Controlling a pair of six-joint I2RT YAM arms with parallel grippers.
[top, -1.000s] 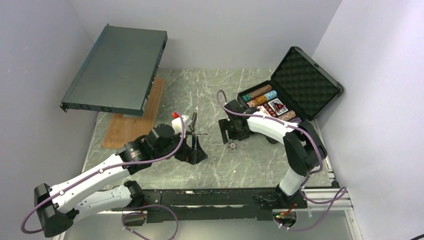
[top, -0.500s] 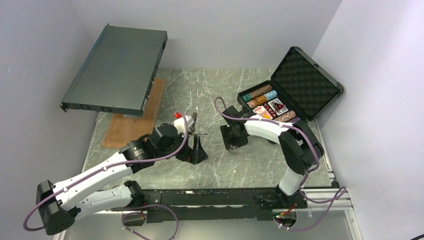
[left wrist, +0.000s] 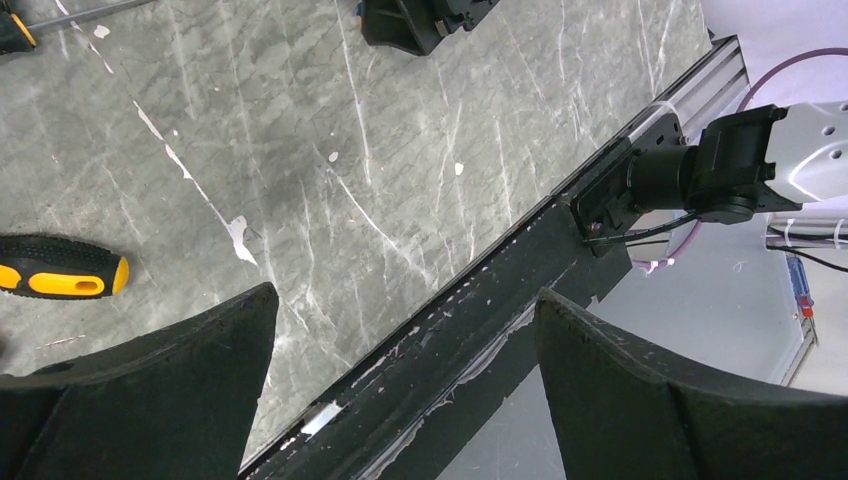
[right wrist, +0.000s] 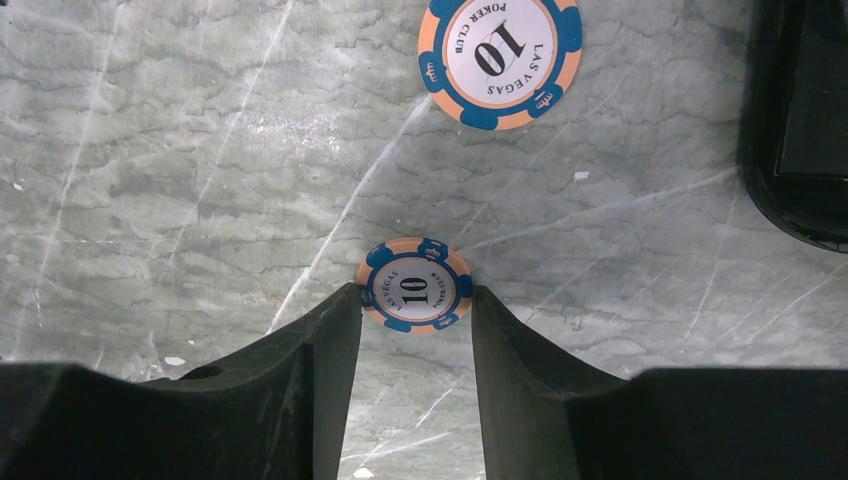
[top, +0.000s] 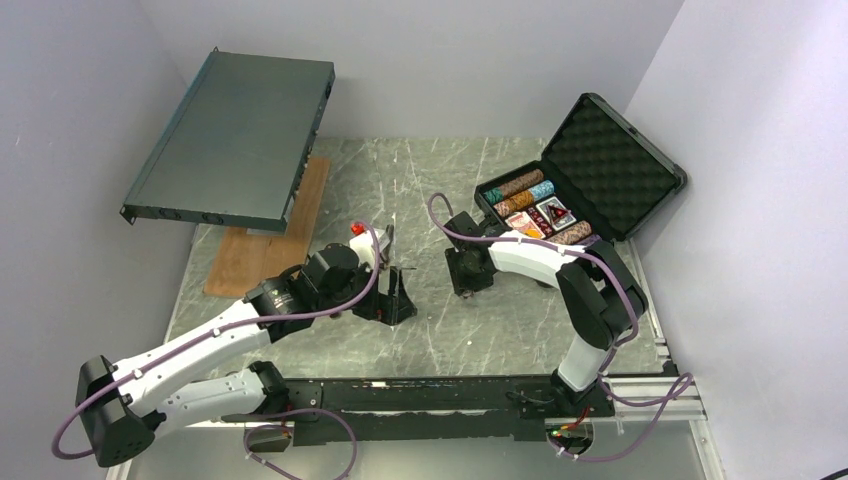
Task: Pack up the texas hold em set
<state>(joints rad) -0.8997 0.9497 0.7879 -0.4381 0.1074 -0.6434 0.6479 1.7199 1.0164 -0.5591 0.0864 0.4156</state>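
Lowered right tool now pinches one poker chip, second chip beyond; left tool spread.

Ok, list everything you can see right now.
case: one, black, open, far right
chip rows: several, mixed colours, inside case
card decks: count unclear, red, inside case
loose chips: two, orange-and-blue, on table; first chip gripped, second chip beyond it
rack unit: one, dark grey, tilted, far left
wooden board: one, brown, beneath rack unit
screwdrivers: two, orange-and-black handles, on table
table: one, grey marble
left gripper: open, empty
right gripper: closed on first chip
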